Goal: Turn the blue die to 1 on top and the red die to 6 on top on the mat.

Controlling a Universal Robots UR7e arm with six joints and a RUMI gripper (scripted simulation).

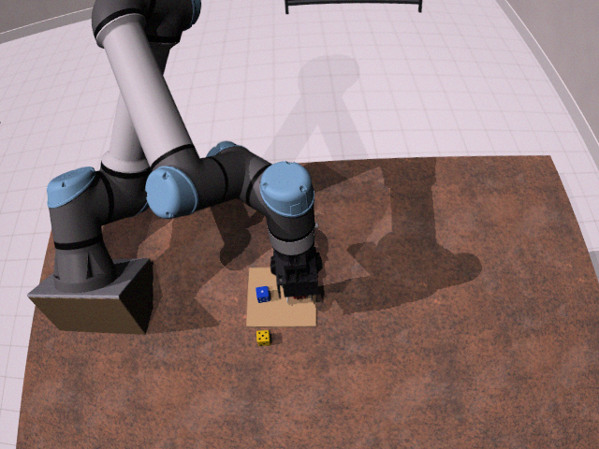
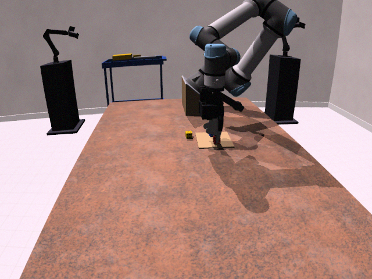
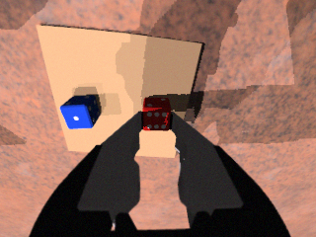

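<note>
Six-pip face up between the closed-in fingers of the tool (image 1: 297, 296) (image 2: 217, 142) (image 3: 157, 121), gripping the red die (image 1: 299, 296) (image 2: 216, 139) (image 3: 156, 116); best lowered level onto the mat (image 1: 280, 316) (image 2: 206, 140) (image 3: 84, 54), then released gently.

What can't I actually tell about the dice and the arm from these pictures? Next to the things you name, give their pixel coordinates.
- Red die (image 1: 300, 297) (image 2: 214, 139) (image 3: 156, 115), top view: the gripper (image 1: 296, 296) (image 2: 217, 142) (image 3: 156, 113) covers most of it, so its top number can't be read there.
- Blue die (image 1: 262, 294) (image 2: 211, 135) (image 3: 76, 118), exterior view: mostly behind the gripper.
- Yellow die (image 1: 263, 338) (image 2: 188, 134), wrist view: outside the picture.
- Arm's upper joint, top and exterior views: cut off by the upper edge.
</note>
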